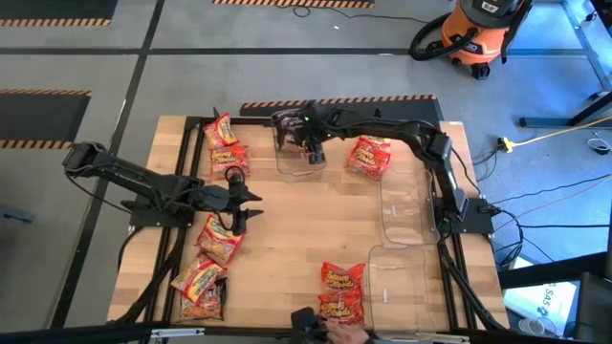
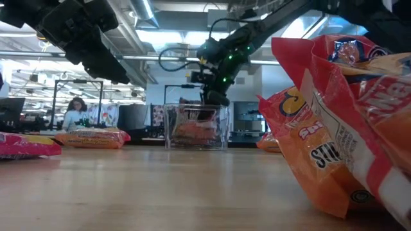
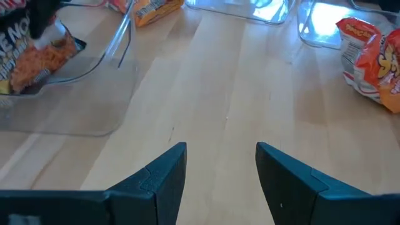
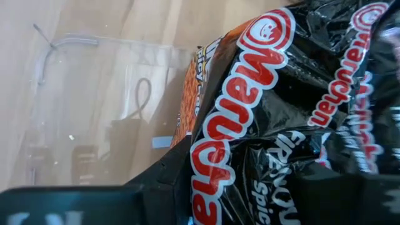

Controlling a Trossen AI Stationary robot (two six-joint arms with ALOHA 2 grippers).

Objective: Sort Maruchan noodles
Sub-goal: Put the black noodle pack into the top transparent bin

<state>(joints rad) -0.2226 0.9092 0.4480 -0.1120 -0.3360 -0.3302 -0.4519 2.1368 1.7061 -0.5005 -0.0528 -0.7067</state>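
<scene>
Red-orange Maruchan packets lie flat on the wooden table: two at the far left (image 1: 222, 129) (image 1: 229, 158), one far right of centre (image 1: 368, 155), several near left (image 1: 220, 239) and two at the near edge (image 1: 341, 277). My right gripper (image 1: 311, 148) reaches down into the clear bin (image 1: 292, 158) at the far centre, shut on a black packet (image 4: 275, 106). My left gripper (image 3: 220, 156) hangs open over bare wood (image 1: 244, 199), beside the near-left packets, touching nothing. My right gripper holds the black Maruchan packet (image 4: 250, 156), which lies crumpled over its fingers; one dark finger (image 4: 165, 176) shows beside it and the other is hidden under the wrapper. The fingers come from above, pointing down into the bin. The packet's lower part (image 2: 192, 131) sits inside the bin walls.
Two more clear bins stand along the table's right side (image 1: 406, 205) (image 1: 402, 287). Open wood lies in the middle of the table (image 1: 306, 220). Close packets (image 2: 347, 115) block the low view's right half. A person (image 2: 76, 112) sits far off in the room.
</scene>
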